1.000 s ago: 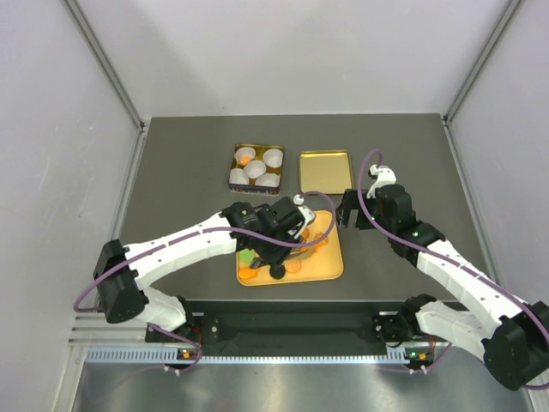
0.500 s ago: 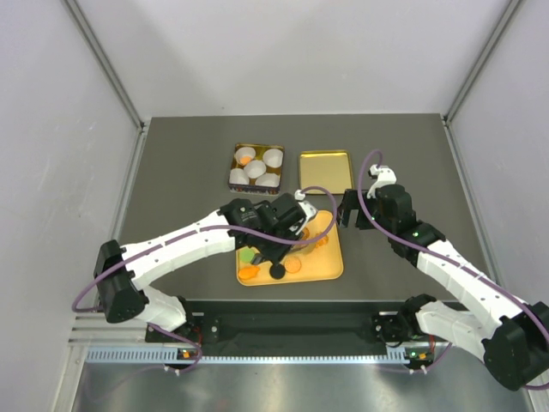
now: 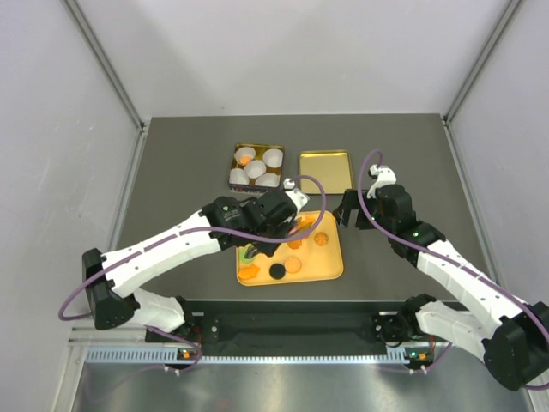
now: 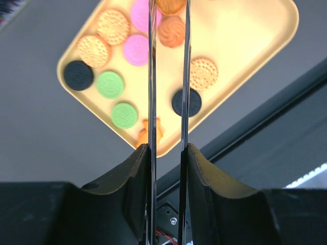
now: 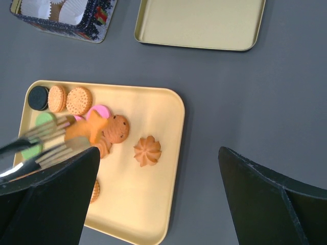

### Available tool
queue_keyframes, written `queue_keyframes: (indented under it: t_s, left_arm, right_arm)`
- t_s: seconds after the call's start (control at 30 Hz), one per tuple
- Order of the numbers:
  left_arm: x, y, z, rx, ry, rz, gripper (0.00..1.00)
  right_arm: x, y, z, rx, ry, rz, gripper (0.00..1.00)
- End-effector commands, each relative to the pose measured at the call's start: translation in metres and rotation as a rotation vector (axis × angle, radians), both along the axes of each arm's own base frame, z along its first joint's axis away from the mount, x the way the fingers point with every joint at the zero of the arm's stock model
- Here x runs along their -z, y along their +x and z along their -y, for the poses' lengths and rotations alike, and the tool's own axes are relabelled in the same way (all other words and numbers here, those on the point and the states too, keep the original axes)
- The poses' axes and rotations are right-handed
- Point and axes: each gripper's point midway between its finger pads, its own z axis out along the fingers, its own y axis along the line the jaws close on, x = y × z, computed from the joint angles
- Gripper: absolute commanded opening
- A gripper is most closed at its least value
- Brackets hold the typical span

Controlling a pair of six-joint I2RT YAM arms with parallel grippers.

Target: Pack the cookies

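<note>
Left hand (image 5: 76, 133) clamped on an orange cookie (image 5: 94, 125) above the yellow tray (image 5: 163, 204) of cookies (image 4: 125, 48) — right hand (image 3: 349, 211) spread wide, holding nothing, by the tray's far right corner.

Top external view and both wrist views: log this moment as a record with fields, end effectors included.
tray: yellow tray on the dark table, nearest the arms
loose cookies: round cookies in tan, pink, green and black, plus a flower cookie, on the tray
left end effector: shut on a fish-shaped cookie, held above the tray
right end effector: open, empty, by the tray's right side
tin: behind the tray, holding white paper cups
lid: gold lid lying right of the tin, nothing in it
</note>
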Motion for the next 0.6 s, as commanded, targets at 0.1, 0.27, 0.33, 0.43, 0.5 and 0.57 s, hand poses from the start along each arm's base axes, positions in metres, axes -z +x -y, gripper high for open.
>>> queue_keyframes:
  t_s: [0.1, 0.27, 0.33, 0.43, 0.5, 0.57]
  left_arm:
    - [-0.058, 0.049, -0.015, -0.217, -0.078, 0.22, 0.2]
    - [-0.07, 0.103, -0.043, -0.402, -0.085, 0.273, 0.21]
    - [-0.077, 0.121, -0.043, -0.423, -0.117, 0.292, 0.21]
    - [-0.066, 0.154, -0.039, -0.457, -0.097, 0.298, 0.21]
    - [-0.067, 0.17, -0.039, -0.48, -0.102, 0.312, 0.21]
    - [-0.057, 0.189, -0.037, -0.498, -0.089, 0.306, 0.22]
  right_arm:
    - [-0.016, 0.006, 0.003, 0.012, 0.01, 0.058, 1.0]
    - [-0.018, 0.006, 0.003, 0.012, 0.012, 0.06, 1.0]
    - [-0.017, 0.006, 0.003, 0.011, 0.012, 0.059, 1.0]
    - [-0.016, 0.006, 0.002, 0.007, 0.014, 0.056, 1.0]
    - [-0.017, 0.006, 0.002, 0.006, 0.015, 0.057, 1.0]
    - [-0.016, 0.005, 0.002, 0.006, 0.015, 0.057, 1.0]
